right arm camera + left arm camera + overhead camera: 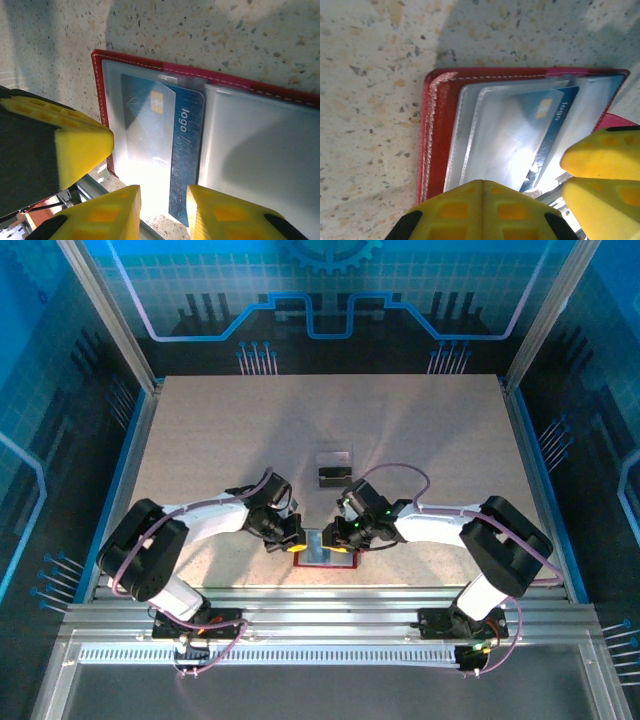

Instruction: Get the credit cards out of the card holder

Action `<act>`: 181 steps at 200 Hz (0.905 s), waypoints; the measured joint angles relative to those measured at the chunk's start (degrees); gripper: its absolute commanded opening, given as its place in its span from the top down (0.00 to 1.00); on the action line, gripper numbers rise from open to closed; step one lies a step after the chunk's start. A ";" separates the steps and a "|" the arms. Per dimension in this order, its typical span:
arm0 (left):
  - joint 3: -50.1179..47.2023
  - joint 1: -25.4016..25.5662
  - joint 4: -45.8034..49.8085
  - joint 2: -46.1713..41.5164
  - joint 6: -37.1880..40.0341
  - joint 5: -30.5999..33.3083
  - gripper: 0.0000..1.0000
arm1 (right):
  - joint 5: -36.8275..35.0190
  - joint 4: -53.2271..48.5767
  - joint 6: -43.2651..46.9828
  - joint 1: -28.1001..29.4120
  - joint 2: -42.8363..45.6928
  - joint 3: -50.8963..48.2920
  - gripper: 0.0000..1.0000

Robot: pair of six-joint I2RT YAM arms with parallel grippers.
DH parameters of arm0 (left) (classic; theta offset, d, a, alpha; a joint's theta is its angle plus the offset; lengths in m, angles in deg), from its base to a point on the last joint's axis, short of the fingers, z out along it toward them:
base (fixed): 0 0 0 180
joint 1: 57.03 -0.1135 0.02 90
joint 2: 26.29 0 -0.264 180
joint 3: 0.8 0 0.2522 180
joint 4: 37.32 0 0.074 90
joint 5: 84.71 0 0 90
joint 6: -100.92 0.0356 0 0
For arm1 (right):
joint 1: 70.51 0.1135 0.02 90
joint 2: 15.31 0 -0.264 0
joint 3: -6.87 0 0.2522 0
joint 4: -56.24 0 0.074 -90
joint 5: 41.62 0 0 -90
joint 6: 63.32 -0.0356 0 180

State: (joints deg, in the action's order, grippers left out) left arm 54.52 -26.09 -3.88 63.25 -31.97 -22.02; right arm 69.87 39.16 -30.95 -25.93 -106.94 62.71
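Note:
The card holder [322, 562] lies open near the table's front edge, red-bordered with pale pockets [432, 130] [97, 75]. A blue-and-white credit card [172, 130] [555, 115] sits in its pocket, and its near end sticks out past the holder's edge. My right gripper [162, 197] [350, 533] is open, with a finger on either side of that protruding end. My left gripper [482, 182] [285, 537] is shut, with its tips at the holder's left edge. An open black-and-grey box sits on the table beyond the holder.
The metal rail [320, 605] at the table's front edge runs just in front of the holder. Both arms crowd the holder from left and right. The speckled tabletop [330, 410] stretches toward the back wall.

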 measured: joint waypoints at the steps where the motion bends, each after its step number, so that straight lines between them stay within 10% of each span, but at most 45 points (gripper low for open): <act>1: 0.00 0.00 0.00 0.04 0.00 0.00 0.96 | 0.02 0.02 0.00 0.00 0.00 -0.02 0.70; 181: 0.35 -0.02 -0.02 1.57 1.75 -0.11 0.96 | 1.73 3.19 0.00 -0.79 -2.89 -0.92 0.70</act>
State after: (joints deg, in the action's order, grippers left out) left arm 54.87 -26.11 -3.90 64.82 -30.22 -22.13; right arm 71.60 42.36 -30.95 -26.72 -109.83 61.80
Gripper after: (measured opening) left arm 0.043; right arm 0.305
